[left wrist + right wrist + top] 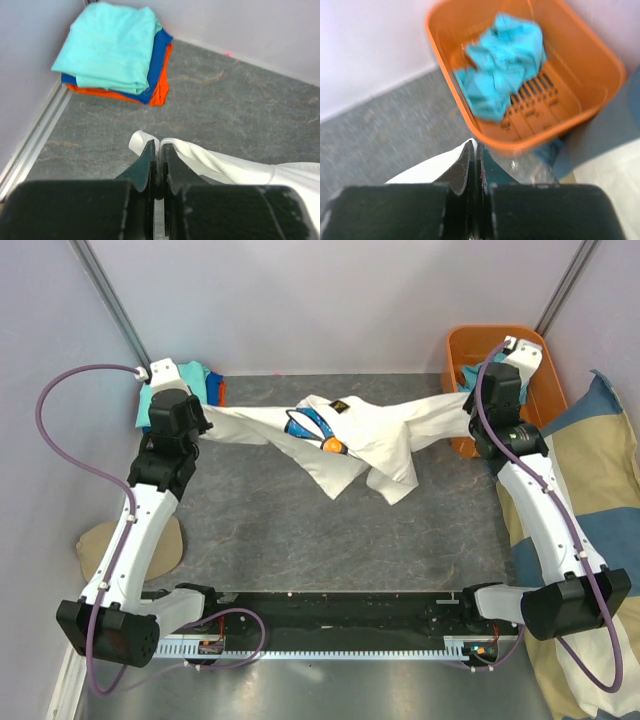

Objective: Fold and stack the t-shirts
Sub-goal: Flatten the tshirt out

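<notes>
I am clamping my left gripper (159, 145) and right gripper (476, 147) shut on opposite ends of the white t-shirt (385, 435), which is sagging, twisted, across centre frame. I am judging it needs even outward tension to untwist before folding toward the folded stack (117, 50), upper left.

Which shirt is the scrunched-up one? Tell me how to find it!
Look at the far right corner, where an orange basket stands next to the checked cushion. Inside it lies the crumpled turquoise t-shirt. The folded stack in the far left corner is neat and the white t-shirt is stretched out, but this one is bunched in a ball.
</notes>
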Motion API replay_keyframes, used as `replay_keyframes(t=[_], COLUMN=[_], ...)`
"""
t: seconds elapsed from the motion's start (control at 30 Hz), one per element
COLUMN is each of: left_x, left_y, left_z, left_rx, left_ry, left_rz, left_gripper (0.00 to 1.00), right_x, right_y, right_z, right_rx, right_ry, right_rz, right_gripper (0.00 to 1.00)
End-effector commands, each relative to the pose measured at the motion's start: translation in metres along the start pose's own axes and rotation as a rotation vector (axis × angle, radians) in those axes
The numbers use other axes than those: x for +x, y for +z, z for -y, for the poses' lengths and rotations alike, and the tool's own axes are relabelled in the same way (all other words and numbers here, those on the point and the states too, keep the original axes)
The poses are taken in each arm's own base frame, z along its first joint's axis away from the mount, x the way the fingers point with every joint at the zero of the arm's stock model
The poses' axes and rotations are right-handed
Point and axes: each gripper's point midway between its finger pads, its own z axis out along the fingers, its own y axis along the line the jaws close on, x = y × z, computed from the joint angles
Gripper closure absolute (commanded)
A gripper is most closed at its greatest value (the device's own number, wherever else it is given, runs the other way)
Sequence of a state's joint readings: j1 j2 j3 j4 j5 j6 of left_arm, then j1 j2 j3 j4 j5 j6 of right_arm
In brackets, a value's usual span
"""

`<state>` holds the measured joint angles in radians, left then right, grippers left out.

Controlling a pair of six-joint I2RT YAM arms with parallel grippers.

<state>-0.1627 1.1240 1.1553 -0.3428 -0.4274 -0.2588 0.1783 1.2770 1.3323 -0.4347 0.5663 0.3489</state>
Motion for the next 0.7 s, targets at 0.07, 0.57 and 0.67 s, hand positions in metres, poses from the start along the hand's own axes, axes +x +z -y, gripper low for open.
replay_keyframes(t=[0.07,0.57,0.67], left_x=[-0.093,-0.099,-0.093], left_y=[-0.03,-0.052,-0.052], left_z=[-0.037,-0.059,-0.059], left_rx=[-0.148,-0.178,-0.17], left_ry=[0.014,0.027,0.03], left_rz=[0.24,0.263,0.254], left_gripper=[0.98,0.98,0.98], right_x=[-0.086,-0.053,-0.031], right_y=[-0.017,-0.023,-0.027], right_z=[0.03,0.032,0.029], right_rx=[0.139,0.068,0.026], right_ry=[0.049,0.056,0.075], right_rz=[0.243,0.177,0.118], right_gripper=[1.0,1.0,1.0])
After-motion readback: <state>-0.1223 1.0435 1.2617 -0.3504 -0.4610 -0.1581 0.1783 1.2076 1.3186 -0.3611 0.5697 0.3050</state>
